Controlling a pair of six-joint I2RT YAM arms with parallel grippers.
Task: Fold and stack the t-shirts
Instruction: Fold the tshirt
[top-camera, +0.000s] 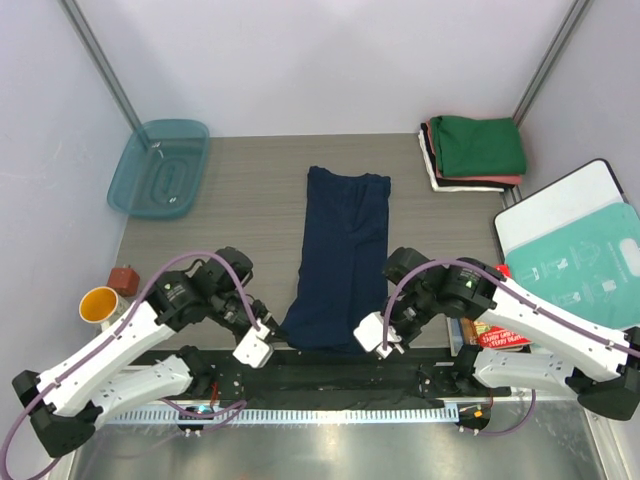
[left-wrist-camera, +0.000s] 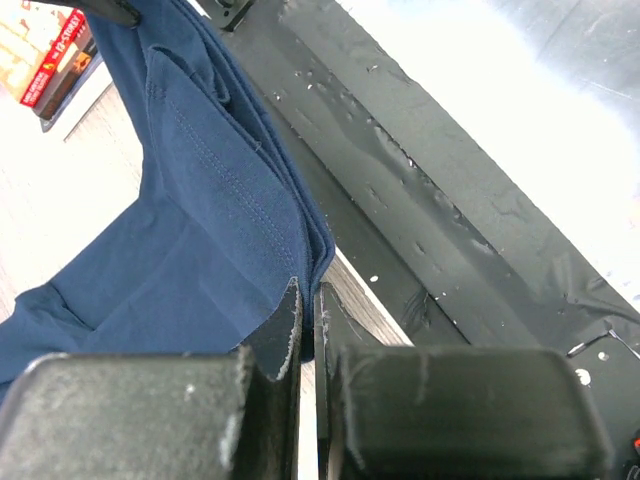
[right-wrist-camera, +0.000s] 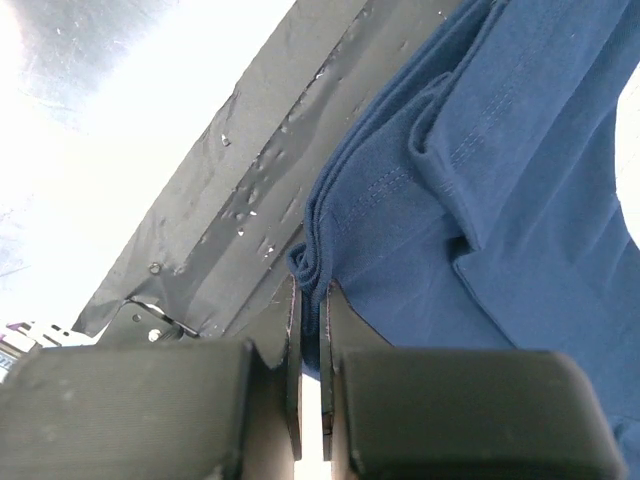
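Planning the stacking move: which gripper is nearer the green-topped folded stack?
Right. The right gripper grips the near right corner of the navy shirt, left of the stack; the left gripper grips its near left corner, farther left.

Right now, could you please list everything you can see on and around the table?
table: one, grey wood-grain, under everything
navy t-shirt: one, dark navy, a long folded strip at the centre
folded shirts: one stack, green over salmon-red and white, far right corner
plastic bin: one, translucent teal, far left corner
plastic bag: one, teal-printed, on a white board at the right
mug: one, yellow, off the left edge
block: one, reddish-brown, beside the mug
packet: one, red, near right edge
black strip: one, along the near edge
left gripper: black fingers, shut on the shirt's near-left corner
right gripper: black fingers, shut on its near-right corner
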